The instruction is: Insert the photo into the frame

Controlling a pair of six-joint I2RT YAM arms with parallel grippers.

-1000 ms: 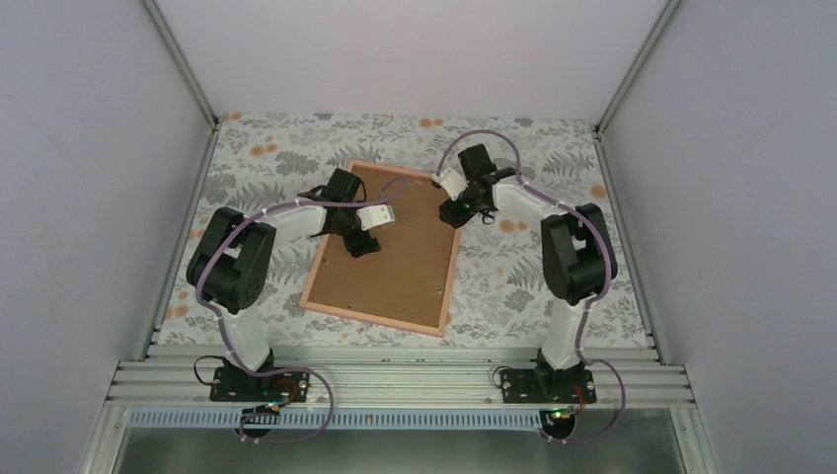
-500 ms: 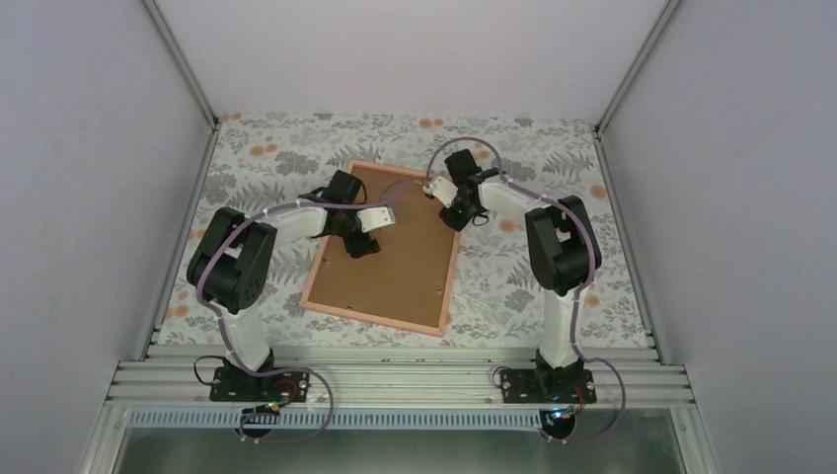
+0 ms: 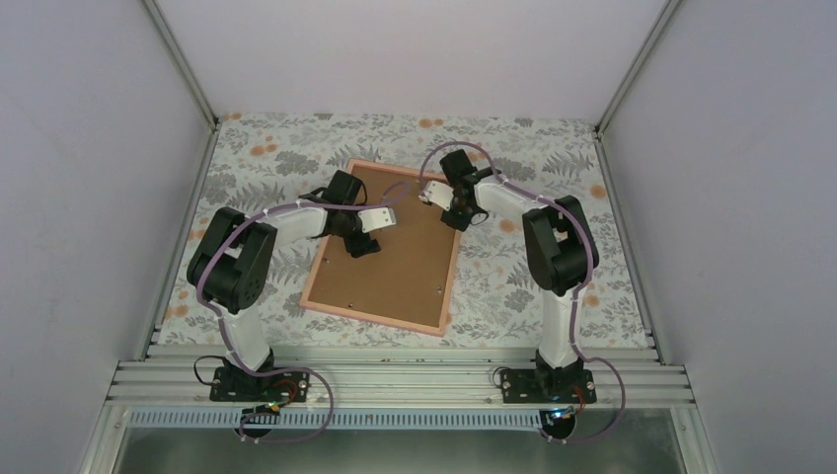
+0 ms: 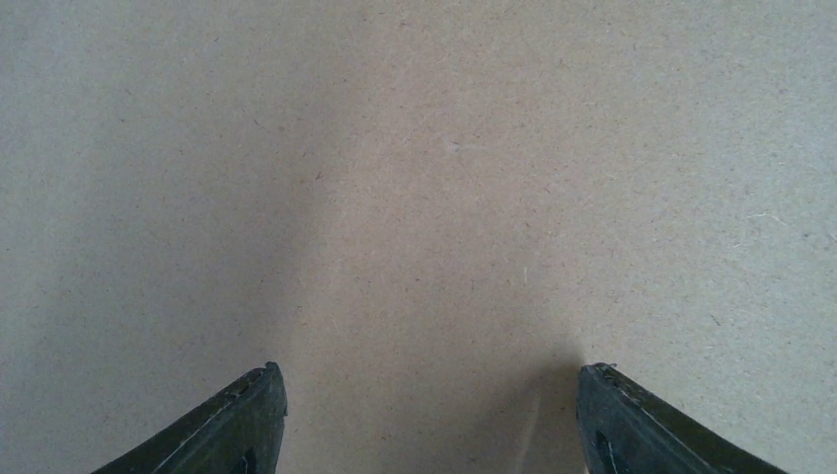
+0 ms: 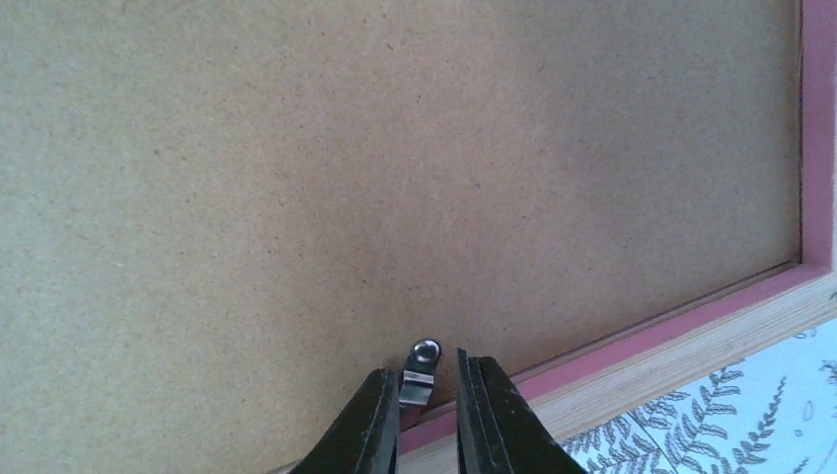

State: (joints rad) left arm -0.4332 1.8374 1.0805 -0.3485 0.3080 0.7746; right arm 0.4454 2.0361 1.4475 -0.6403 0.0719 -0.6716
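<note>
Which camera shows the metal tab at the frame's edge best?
Right wrist: the metal tab sits between the nearly closed fingertips of the right gripper, beside the pink edge of the frame. In the top external view the right arm hides it. The left wrist view shows only the backing board.

a lab robot cell: plain white walls (image 3: 395,49), aluminium rails (image 3: 395,380), floral table cover (image 3: 276,148).

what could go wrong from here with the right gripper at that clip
The right gripper stands narrow around the small metal clip at the edge of the frame; it may slip off or bend it. The left gripper is open over the backing board, gripping nothing, so a tug could shift the frame.
</note>
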